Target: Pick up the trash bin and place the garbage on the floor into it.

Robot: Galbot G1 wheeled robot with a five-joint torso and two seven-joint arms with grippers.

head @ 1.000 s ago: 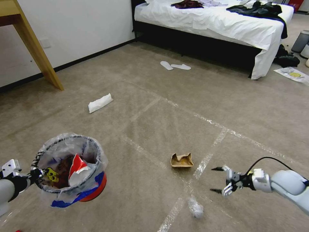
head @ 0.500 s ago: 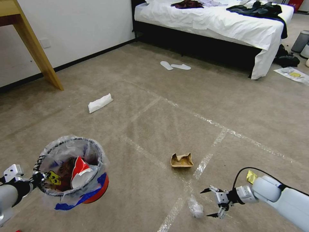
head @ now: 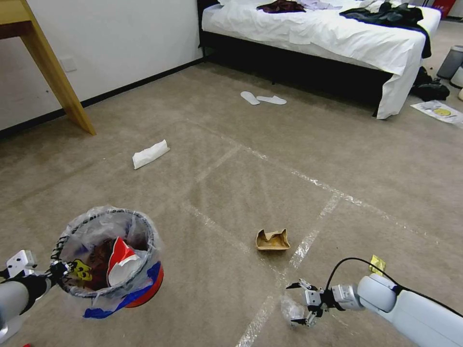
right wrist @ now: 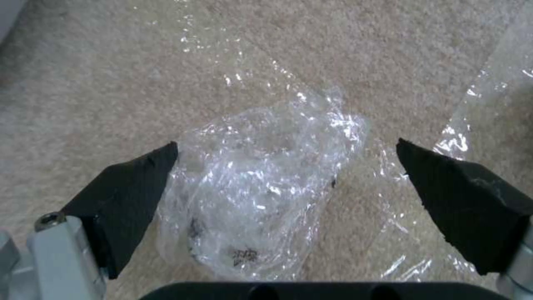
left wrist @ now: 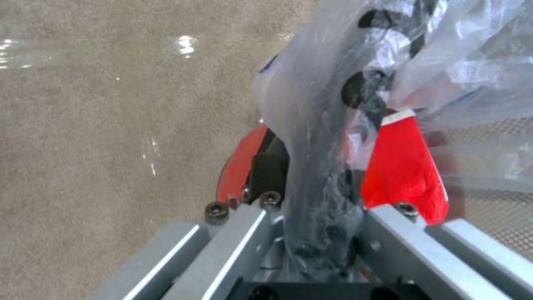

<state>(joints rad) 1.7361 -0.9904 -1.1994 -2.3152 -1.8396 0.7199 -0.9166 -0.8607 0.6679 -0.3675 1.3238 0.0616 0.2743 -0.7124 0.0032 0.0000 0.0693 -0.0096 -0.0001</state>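
Trash bin (head: 108, 260) holding red-white paper scrap (head: 119, 262)

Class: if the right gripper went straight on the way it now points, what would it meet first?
Most likely the crumpled clear plastic on the floor. The open right gripper points straight at it, fingers either side, apparently not yet touching.

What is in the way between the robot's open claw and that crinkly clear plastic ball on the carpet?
Nothing visible. The right gripper is open with the crumpled clear plastic between its fingers, bare floor around it.
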